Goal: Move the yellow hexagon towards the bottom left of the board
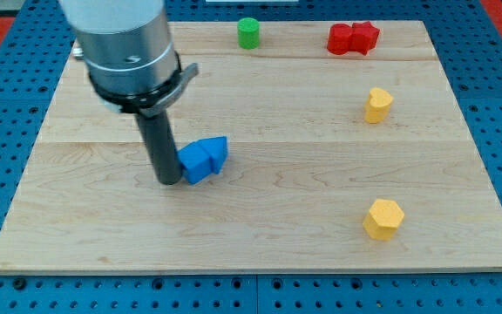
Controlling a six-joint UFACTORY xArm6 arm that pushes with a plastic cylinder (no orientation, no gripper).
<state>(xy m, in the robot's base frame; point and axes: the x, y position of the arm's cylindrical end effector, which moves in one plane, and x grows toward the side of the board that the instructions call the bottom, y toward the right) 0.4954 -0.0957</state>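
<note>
The arm is carrying no claw, so nothing is being grasped or released; it is ending in a dark rod whose lower end, my tip (170,180), is resting on the worktop (260,227) left of centre. My tip is standing just beside, apparently touching, the left side of two blue blocks (205,158), which are sitting pressed together; their exact shapes are hard to make out. The yellow hexagon (383,218) is lying well apart from my tip, toward the worktop's bottom right corner. A second yellow block (377,105) is sitting near the right edge, higher up. A green cylinder (248,33) and two touching red blocks (353,38) are standing along the top edge.
</note>
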